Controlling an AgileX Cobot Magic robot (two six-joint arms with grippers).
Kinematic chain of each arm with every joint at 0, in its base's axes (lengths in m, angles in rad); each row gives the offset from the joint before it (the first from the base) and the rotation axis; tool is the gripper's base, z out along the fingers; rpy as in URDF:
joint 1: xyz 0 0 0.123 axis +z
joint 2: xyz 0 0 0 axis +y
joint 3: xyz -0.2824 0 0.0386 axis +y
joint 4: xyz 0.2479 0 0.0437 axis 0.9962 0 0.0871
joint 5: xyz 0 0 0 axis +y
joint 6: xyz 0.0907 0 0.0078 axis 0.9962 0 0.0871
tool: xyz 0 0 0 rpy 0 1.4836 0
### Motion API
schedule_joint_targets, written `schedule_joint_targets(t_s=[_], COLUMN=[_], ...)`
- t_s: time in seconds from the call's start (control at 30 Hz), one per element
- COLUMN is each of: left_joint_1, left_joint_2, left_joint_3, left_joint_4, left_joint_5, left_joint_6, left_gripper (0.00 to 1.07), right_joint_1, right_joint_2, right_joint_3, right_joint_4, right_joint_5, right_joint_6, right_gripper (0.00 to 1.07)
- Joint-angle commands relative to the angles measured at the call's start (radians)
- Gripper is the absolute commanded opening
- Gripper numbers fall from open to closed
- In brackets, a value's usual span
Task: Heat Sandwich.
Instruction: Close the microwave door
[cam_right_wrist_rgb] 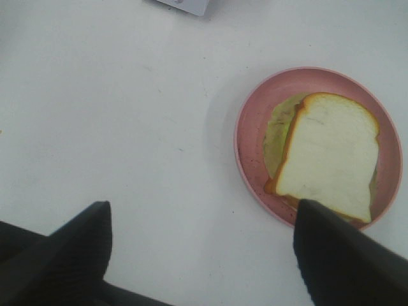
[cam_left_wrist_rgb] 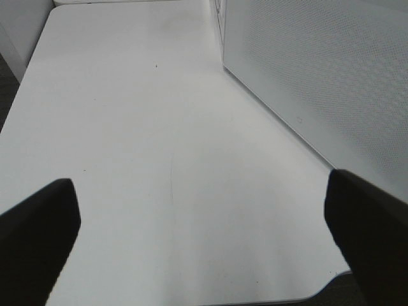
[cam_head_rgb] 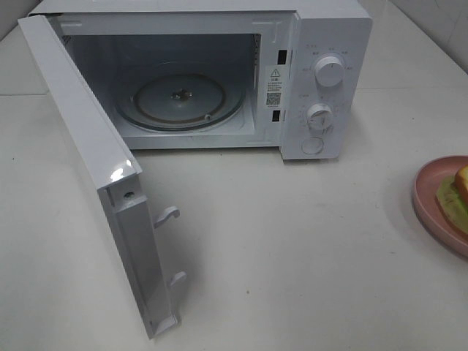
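The sandwich (cam_right_wrist_rgb: 328, 156), pale bread over green layers, lies on a round pink plate (cam_right_wrist_rgb: 250, 134) on the white table. In the exterior high view the sandwich (cam_head_rgb: 458, 191) and plate (cam_head_rgb: 431, 194) are cut off at the right edge. The white microwave (cam_head_rgb: 325, 80) stands at the back with its door (cam_head_rgb: 95, 175) swung open to the left and its glass turntable (cam_head_rgb: 179, 101) bare. My right gripper (cam_right_wrist_rgb: 201, 248) is open above the table beside the plate, one fingertip (cam_right_wrist_rgb: 338, 245) over the plate's rim. My left gripper (cam_left_wrist_rgb: 204, 239) is open over bare table next to the door's perforated face (cam_left_wrist_rgb: 325, 70).
Two latch hooks (cam_head_rgb: 167, 216) stick out from the open door's edge. Two dials (cam_head_rgb: 329, 71) and a button sit on the microwave's right panel. The table's edge (cam_left_wrist_rgb: 299, 299) shows in the left wrist view. Neither arm shows in the exterior high view.
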Motion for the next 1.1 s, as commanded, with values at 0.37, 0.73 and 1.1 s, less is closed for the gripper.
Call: schedule_joint_targets(t_s=[0.37,0.73,1.1], left_joint_1=[0.001,0.001,0.001], left_joint_2=[-0.014,-0.014,-0.014], left_joint_3=[-0.001,-0.001,-0.001], left_joint_4=[-0.006,-0.006,-0.006], left_joint_5=[-0.015,-0.015,-0.015], left_joint_6=[-0.003,-0.003,-0.003], left_gripper=[1.00,1.00,1.00], right_joint_1=[-0.008,-0.197,-0.336], right_joint_2=[-0.311,-0.495,-0.683], right_joint_3=[-0.003,0.085,0.256], right_joint_4=[0.003,0.025,0.078], right_joint_5=[0.128,0.073,-0.024], right_joint_6=[-0.007,-0.014,-0.048], right_gripper=[0.76,0.76,0.76])
